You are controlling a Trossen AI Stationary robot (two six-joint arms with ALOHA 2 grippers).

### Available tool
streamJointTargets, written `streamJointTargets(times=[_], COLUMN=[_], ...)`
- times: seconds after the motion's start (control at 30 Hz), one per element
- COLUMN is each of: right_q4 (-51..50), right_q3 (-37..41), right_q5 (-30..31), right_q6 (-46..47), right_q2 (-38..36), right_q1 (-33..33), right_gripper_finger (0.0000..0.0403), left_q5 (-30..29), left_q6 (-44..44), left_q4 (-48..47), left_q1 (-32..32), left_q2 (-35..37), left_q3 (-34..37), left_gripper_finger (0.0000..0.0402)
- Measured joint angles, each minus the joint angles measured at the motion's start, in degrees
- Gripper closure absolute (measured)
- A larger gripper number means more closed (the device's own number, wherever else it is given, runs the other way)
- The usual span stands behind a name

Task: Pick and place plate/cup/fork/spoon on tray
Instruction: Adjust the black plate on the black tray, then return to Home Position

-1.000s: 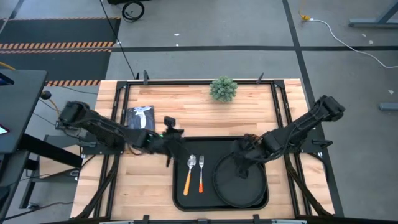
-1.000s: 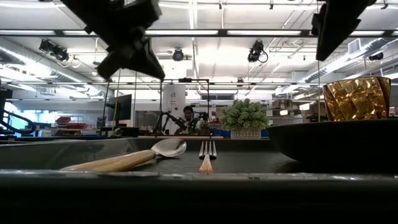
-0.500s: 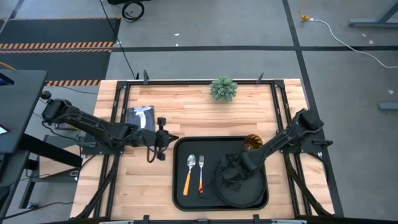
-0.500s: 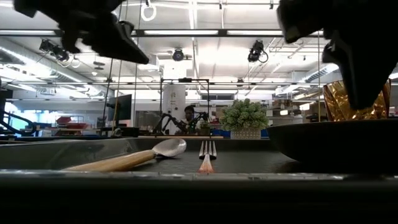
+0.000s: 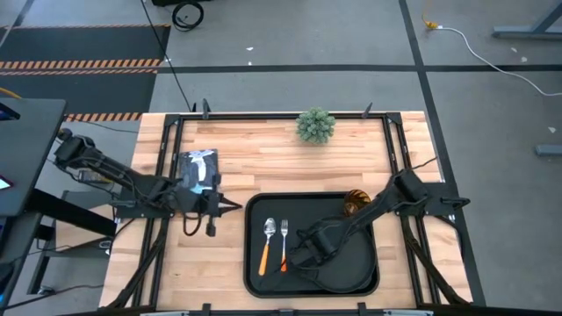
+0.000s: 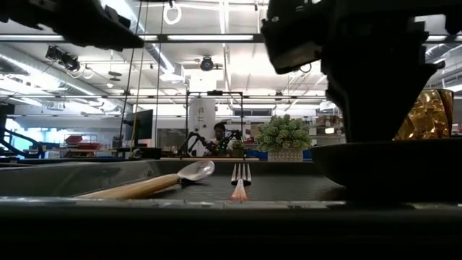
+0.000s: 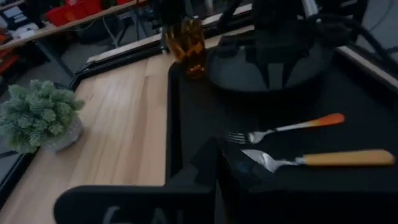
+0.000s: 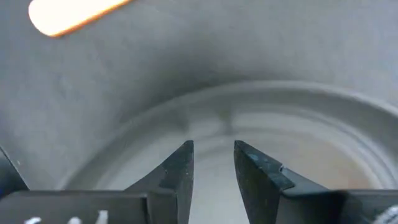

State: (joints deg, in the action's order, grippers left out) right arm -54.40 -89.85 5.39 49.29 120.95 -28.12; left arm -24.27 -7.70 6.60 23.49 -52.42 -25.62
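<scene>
Right wrist view: the right claw (image 8: 212,163) hangs low over the plate's (image 8: 292,134) far rim, fingers slightly apart, gripping nothing, likely aiming to nudge it. High view: spoon (image 5: 267,241) and fork (image 5: 284,241) lie side by side on the tray (image 5: 255,268); cup (image 5: 356,202) stands at the far edge. The left claw (image 5: 230,205) waits over the desk (image 5: 263,158), fingers pressed together.

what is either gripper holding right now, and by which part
Nothing is held. The right gripper hangs over the plate rim with a narrow empty gap between its fingers. The left gripper sits off the tray over the wood, empty.
</scene>
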Motion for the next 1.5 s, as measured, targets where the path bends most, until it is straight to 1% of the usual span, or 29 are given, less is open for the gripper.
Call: streamJointTargets(times=[0.17, 0.3, 0.47, 0.57, 0.67, 0.8, 0.83, 0.93, 1.0, 1.07, 1.17, 1.27, 1.37, 1.5], right_q4=[0.16, 0.06, -1.47, 0.58, 2.40, 0.54, 0.29, 1.83, 2.92, 3.51, 3.37, 3.84, 6.51, 14.01], right_q3=[-4.51, -6.51, -6.53, -6.53, -6.55, -7.73, -8.62, -11.15, -12.20, -12.37, -11.82, -9.49, -5.26, 2.43], right_q5=[0.92, 1.26, 1.62, 3.53, 4.10, 3.78, 4.32, 8.78, 10.99, 11.52, 11.80, 12.02, 12.15, 12.20], right_q6=[-4.22, -6.67, -7.51, -8.08, -9.49, -10.53, -11.13, -14.53, -17.53, -19.71, -22.25, -25.12, -27.19, -29.81], right_q2=[3.63, 4.76, 4.36, 3.17, 2.69, 2.75, 2.75, 2.75, 2.75, 2.58, 2.18, 0.67, -2.62, -8.59], right_q1=[1.02, 1.85, 2.53, 2.42, 2.48, 2.79, 2.81, 2.26, 1.99, 1.96, 2.52, 3.70, 5.46, 7.91], right_gripper_finger=[0.0283, 0.0283, 0.0283, 0.0283, 0.0283, 0.0283, 0.0283, 0.0283, 0.0283, 0.0285, 0.0292, 0.0302, 0.0314, 0.0328], left_q5=[-0.30, -0.50, -0.52, -0.51, -0.50, 0.69, 1.69, 4.45, 5.04, 5.03, 5.03, 5.04, 5.03, 4.94], left_q6=[1.57, 2.14, 2.63, 2.66, 2.66, 3.40, 3.72, 3.84, 4.06, 4.17, 4.69, 6.76, 8.51, 9.44], left_q4=[-0.16, -0.11, -0.55, -0.56, -0.45, -0.03, 0.21, 0.79, 0.76, 1.77, 4.88, 7.47, 8.60, 9.74], left_q1=[1.30, 1.92, 2.17, 2.16, 2.16, 2.16, 2.16, 2.16, 2.17, 2.19, 2.20, 2.20, 2.19, 2.18], left_q2=[2.39, 2.40, 2.23, 2.23, 2.23, 2.23, 2.23, 2.36, 2.36, 2.36, 2.77, 4.55, 7.12, 12.02], left_q3=[0.72, 0.69, 0.69, 0.69, 0.69, 0.69, 0.69, 0.69, 0.69, 1.09, 3.31, 5.61, 7.97, 10.66], left_gripper_finger=[0.0390, 0.0390, 0.0390, 0.0390, 0.0390, 0.0390, 0.0390, 0.0390, 0.0390, 0.0390, 0.0390, 0.0390, 0.0390, 0.0390])
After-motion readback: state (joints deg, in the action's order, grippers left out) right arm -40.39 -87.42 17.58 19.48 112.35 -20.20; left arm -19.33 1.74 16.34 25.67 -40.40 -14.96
